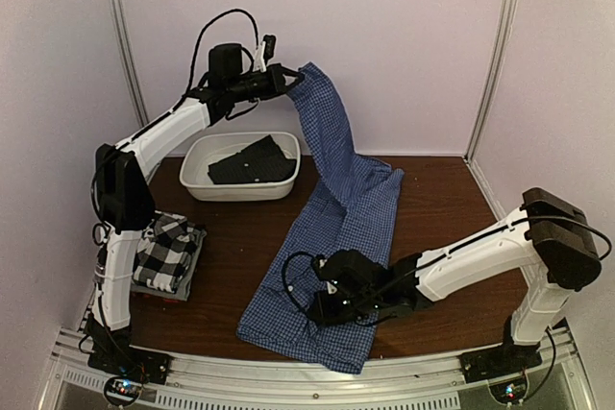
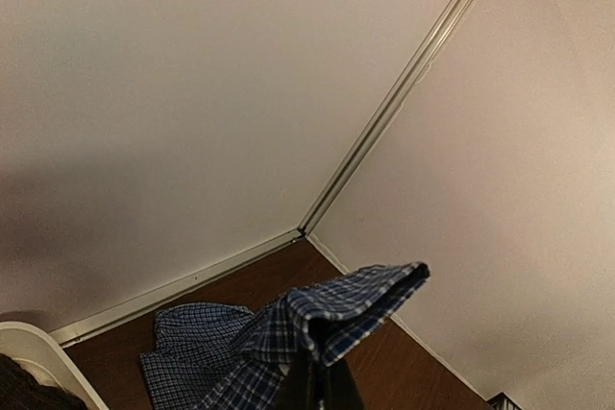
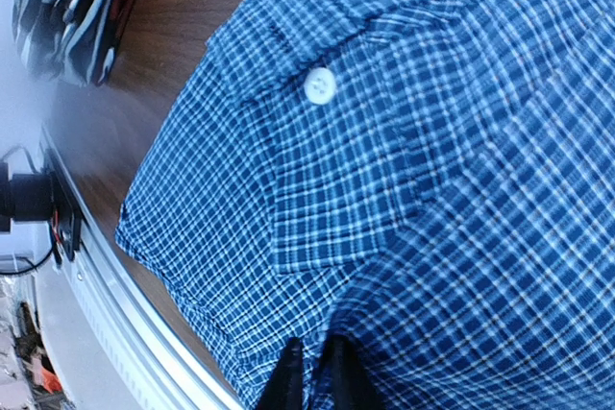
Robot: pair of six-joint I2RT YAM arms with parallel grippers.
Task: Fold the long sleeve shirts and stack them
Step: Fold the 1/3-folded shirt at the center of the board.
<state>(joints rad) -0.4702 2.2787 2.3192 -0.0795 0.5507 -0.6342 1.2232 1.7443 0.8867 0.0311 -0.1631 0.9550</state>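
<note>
The blue-and-white check shirt [image 1: 338, 228] lies lengthwise down the middle of the table, and one end of it is lifted high towards the back wall. My left gripper [image 1: 288, 80] is up there, shut on that raised end [image 2: 357, 302], whose cloth droops over the fingertips [image 2: 321, 377]. My right gripper [image 1: 321, 301] is low on the shirt's near part, opening on a small fold of the cloth [image 3: 315, 372] just below a buttoned chest pocket [image 3: 327, 170]. A folded black-and-white plaid shirt [image 1: 169, 249] tops a small stack at the left edge.
A white oval basin [image 1: 196, 180] stands at the back left with a dark garment [image 1: 252, 162] inside. Grey and red folded cloth [image 1: 154, 291] shows under the plaid shirt. The metal rail [image 3: 125, 285] runs along the near table edge, close to the right gripper.
</note>
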